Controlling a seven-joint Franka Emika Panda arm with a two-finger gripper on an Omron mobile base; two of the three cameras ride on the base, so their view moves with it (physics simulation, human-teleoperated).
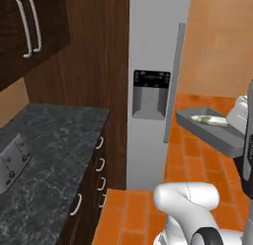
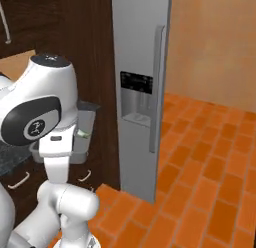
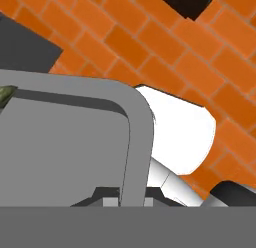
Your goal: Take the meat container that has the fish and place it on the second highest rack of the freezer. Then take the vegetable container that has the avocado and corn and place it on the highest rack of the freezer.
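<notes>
The meat container (image 1: 210,132) is a shallow grey tray held in the air over the floor, right of the freezer (image 1: 153,61). The fish (image 1: 209,120) lies in it, silvery-green. My gripper (image 3: 125,196) is shut on the tray's rounded rim (image 3: 136,137), and the fish's tip (image 3: 5,94) shows at the left edge. From the right base view the tray (image 2: 86,123) sits partly behind my arm. The freezer (image 2: 140,52) stands open, its long handle (image 2: 158,87) on the door's right side. The vegetable container, avocado and corn are out of view.
A dark stone counter (image 1: 54,140) with a toaster (image 1: 11,162) lies to the left, above drawers (image 1: 91,189). Dark wooden cabinets (image 1: 84,51) flank the freezer. Orange brick floor (image 2: 210,167) gives room on the right, up to an orange wall (image 2: 215,42).
</notes>
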